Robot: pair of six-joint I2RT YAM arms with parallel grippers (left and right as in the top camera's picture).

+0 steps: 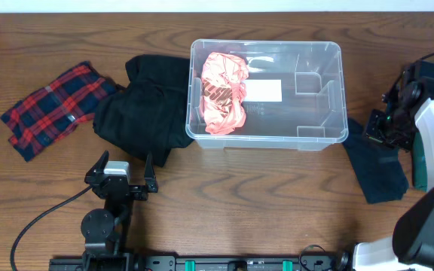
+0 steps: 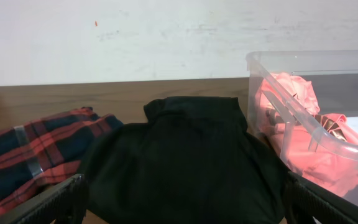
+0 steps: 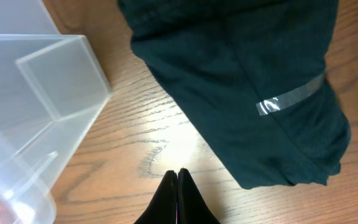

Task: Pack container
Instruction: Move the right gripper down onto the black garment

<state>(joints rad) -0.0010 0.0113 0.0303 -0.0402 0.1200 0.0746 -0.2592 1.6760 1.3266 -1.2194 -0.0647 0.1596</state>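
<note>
Cradling crumpled pink fabric [image 1: 224, 94], clear rectangular container [image 1: 322, 138]

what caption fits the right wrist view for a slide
Right pincer shut over the wooden table, beside a dark teal garment with a clear tape strip; container corner at left.

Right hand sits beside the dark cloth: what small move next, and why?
Probably open the right hand and shift it onto the dark cloth: it is shut over bare table, holding nothing, and that cloth lies outside the container.
</note>
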